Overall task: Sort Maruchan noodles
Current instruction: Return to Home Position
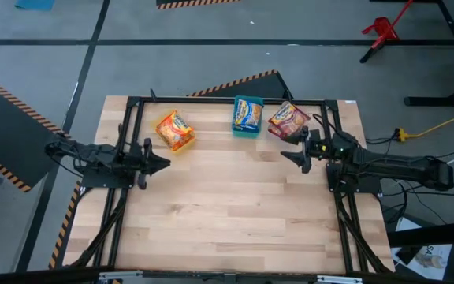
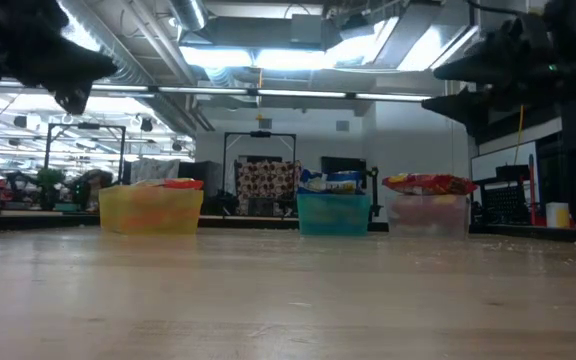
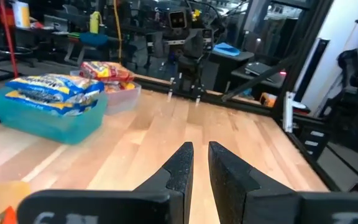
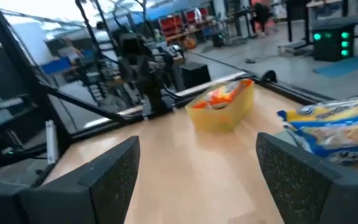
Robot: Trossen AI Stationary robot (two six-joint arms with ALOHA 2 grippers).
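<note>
The Maruchan noodles lie sorted in three bins along the table's far edge. Orange-yellow packets [image 1: 174,130] fill the yellow bin [image 2: 150,211]. Blue-and-white packets [image 1: 247,115] lie in the teal bin [image 3: 45,117]. Red packets [image 1: 288,120] rest in the clear bin [image 2: 429,214]. My left gripper [image 1: 162,163] hovers above the table at its left side, near the yellow bin, with a narrow gap between its fingertips [image 3: 200,163]. My right gripper [image 1: 290,147] hovers at the right side, just in front of the clear bin, open wide [image 4: 197,162]. Neither holds anything.
A black metal frame [image 1: 227,100] runs along the table's far edge and down both sides. The wooden tabletop [image 1: 235,205] stretches bare from the bins to the near edge. Beyond the table, the low view shows a workshop room with shelves and equipment.
</note>
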